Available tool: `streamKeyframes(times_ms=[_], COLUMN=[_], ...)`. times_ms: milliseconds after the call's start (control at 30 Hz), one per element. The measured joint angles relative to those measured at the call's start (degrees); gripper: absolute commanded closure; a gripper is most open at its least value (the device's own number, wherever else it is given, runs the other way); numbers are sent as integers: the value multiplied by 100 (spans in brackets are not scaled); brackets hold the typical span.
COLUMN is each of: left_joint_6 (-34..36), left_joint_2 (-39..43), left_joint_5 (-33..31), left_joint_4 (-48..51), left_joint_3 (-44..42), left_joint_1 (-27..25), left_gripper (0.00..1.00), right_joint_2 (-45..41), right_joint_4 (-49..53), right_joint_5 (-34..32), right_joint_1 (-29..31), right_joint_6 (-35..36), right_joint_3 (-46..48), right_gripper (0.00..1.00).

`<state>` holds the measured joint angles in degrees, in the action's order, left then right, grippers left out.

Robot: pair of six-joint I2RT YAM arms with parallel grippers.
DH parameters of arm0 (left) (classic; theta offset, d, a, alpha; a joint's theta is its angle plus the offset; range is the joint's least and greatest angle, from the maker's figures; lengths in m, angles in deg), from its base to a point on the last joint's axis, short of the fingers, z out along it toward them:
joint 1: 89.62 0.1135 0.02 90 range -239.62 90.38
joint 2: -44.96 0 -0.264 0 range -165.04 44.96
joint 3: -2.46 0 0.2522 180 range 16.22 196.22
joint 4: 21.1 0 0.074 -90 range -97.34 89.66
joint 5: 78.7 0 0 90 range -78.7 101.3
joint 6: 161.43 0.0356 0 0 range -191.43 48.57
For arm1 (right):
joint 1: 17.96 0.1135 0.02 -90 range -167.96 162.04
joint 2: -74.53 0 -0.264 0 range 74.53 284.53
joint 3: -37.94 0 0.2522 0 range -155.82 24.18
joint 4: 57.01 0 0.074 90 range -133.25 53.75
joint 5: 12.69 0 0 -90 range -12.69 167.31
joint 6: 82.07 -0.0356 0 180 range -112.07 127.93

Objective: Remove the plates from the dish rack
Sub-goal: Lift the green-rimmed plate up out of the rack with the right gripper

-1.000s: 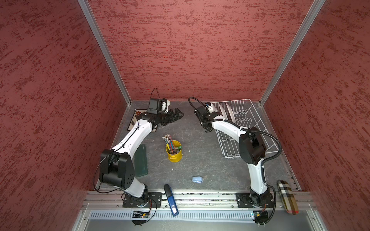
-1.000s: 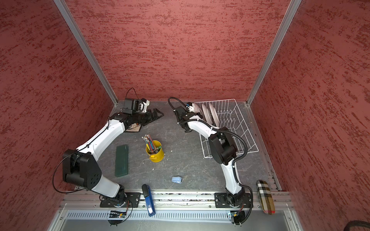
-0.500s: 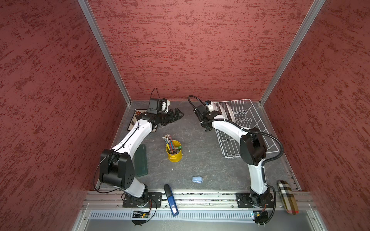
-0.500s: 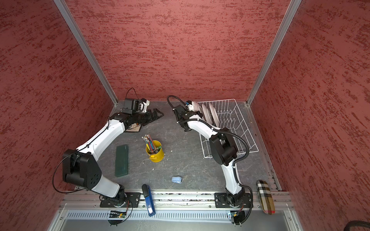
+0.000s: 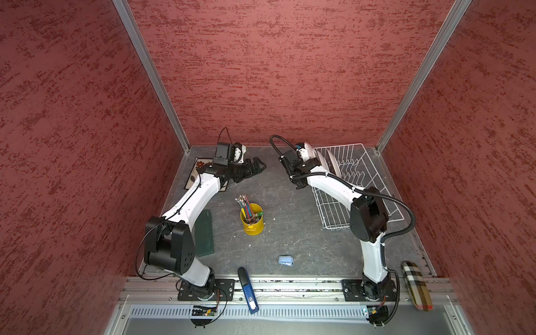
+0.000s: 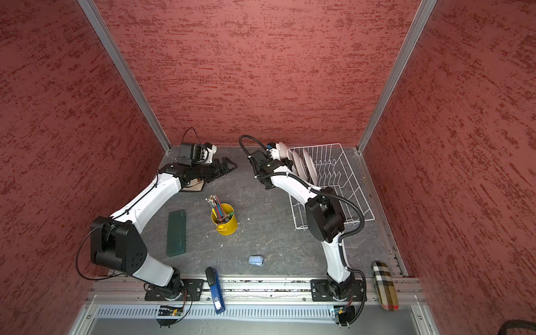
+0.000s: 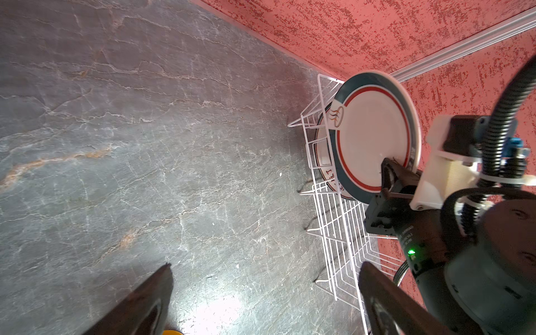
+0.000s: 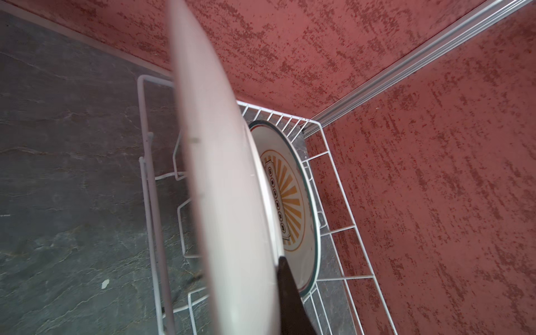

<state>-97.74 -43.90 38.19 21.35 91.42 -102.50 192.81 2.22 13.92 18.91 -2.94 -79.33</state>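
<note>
Right gripper (image 7: 401, 171) clamped on rim of round plate (image 7: 374, 136), held upright at upper-left end of dish rack (image 5: 365, 174), right of centre in both top views; sunburst plate (image 8: 293, 203) stands in rack behind it; left gripper (image 5: 259, 166) jaws wide, empty, over table (image 5: 290, 208) left of centre.

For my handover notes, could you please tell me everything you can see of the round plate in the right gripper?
The plate is round, glossy white, ceramic-looking, with a dark teal rim band, a thin red ring inside it and a small emblem on the band. It stands on edge at the dish rack's end, near a sunburst plate standing in it. The right gripper is shut on its rim. Whether it touches the rack's wires is unclear.
</note>
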Motion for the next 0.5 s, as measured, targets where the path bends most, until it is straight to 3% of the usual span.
streamKeyframes(times_ms=[500], left_joint_6=[0], left_joint_2=[0], left_joint_5=[0], left_joint_4=[2], left_joint_3=[0], left_joint_1=[0], left_gripper=[1], right_joint_2=[-227], right_joint_4=[-131], right_joint_5=[-109], right_joint_1=[240], right_joint_6=[280], right_joint_3=[-190], right_gripper=[100])
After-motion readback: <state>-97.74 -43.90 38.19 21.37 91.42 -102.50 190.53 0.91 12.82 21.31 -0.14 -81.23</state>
